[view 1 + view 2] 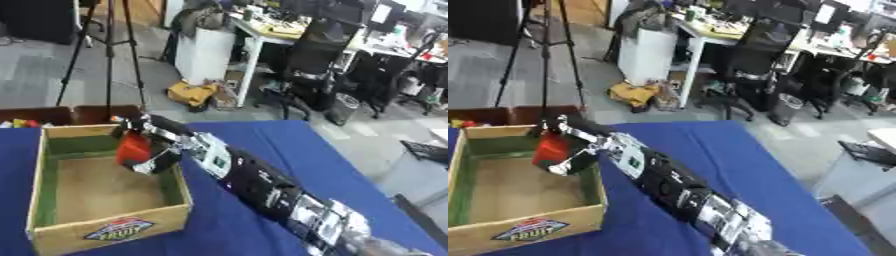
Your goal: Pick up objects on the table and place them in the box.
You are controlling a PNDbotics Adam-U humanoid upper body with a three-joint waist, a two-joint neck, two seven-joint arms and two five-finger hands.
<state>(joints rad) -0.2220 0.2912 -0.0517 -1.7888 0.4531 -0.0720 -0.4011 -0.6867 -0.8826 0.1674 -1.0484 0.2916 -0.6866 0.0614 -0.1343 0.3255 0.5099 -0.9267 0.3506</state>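
Right robot hand (150, 150) grips a blurred red object (134, 147) over the open wooden box (109, 235), whose front label reads "FRUIT" (533, 229).

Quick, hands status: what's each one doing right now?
Right hand: shut on a red object, over the wooden box.
Left hand: not in view.
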